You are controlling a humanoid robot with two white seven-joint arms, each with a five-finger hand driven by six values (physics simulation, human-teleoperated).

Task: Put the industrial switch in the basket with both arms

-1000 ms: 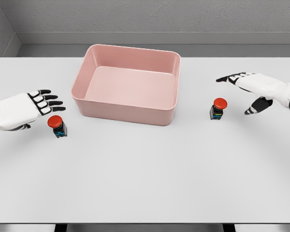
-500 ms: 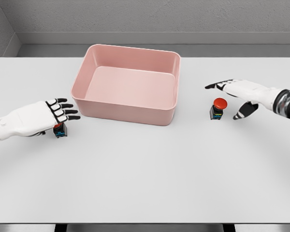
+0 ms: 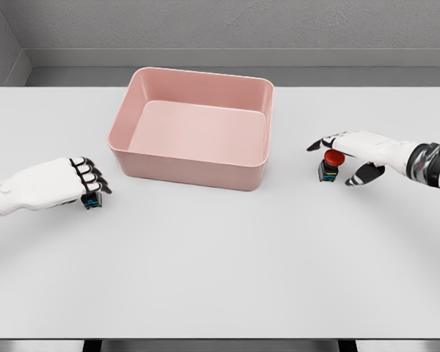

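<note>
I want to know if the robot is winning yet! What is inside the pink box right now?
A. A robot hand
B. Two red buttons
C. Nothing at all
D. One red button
C: the pink basket shows only its bare floor, while both switches, one and the other, are on the table by the hands.

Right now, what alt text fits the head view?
The left hand curls over one red-capped switch while the right hand reaches over another, either side of an empty pink basket on a white table.
</note>
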